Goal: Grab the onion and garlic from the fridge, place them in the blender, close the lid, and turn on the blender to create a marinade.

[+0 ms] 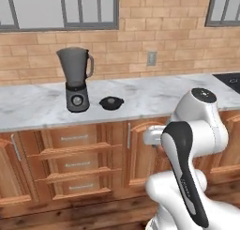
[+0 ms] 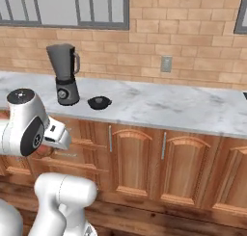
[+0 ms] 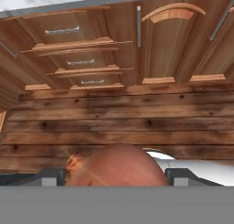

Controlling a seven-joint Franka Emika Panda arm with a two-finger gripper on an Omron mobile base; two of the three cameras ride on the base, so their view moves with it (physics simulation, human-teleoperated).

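One blender (image 1: 76,81) and one lid (image 1: 111,102) stand on the marble desk (image 1: 154,95), the lid lying just beside the blender's base. One onion (image 3: 116,166) sits between the end effector (image 3: 116,176) fingertips (image 3: 50,175), which are spread wide and closed on it. Wooden drawers (image 3: 75,51) and cabinet doors (image 3: 167,40) face the hand above the plank floor (image 3: 123,122). The arm (image 1: 192,144) is folded before the cabinets, reaching above desk height

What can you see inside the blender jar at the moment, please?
Through the smoky wall of the blender jar, nothing shows inside; its open mouth faces up, almost edge-on to the cameras, so the bottom is not clear. The lid lies on the counter beside it.
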